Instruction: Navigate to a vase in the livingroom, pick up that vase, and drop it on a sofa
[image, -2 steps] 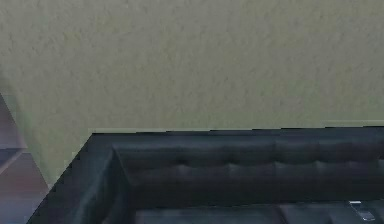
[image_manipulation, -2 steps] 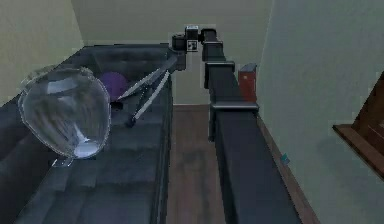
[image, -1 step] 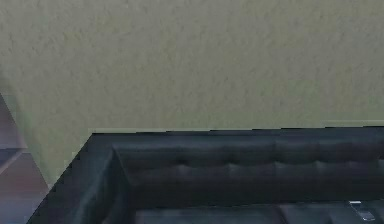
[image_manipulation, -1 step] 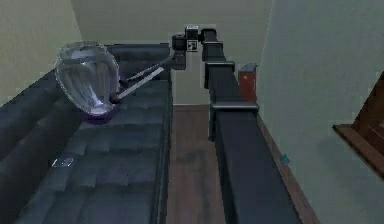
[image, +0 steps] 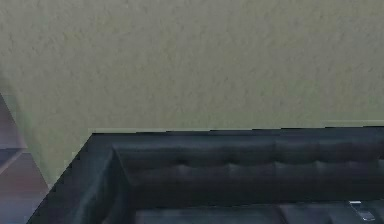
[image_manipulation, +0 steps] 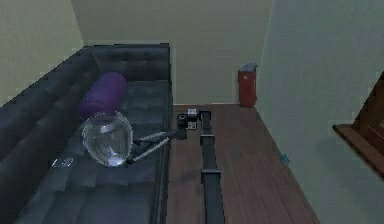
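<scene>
The gripper (image_manipulation: 135, 153) is at the clear vase (image_manipulation: 106, 138), with the sofa (image_manipulation: 40, 110) seat behind it. I cannot tell whether it holds the vase. Its fingers (image_manipulation: 152, 146) are hard to make out against the glass.

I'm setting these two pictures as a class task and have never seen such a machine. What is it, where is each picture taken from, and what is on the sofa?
This is a simulated wheeled robot with one reaching arm ending in a two-finger hand. The forward view's camera looks ahead: a pale wall above a dark buttoned sofa. The arm side view looks out sideways along the arm. There a purple cushion lies on the sofa, and a round clear glass vase shows at the hand's tip, against the seat. Whether the hand holds it or it rests on the seat cannot be told. A reddish box stands farther off.
</scene>
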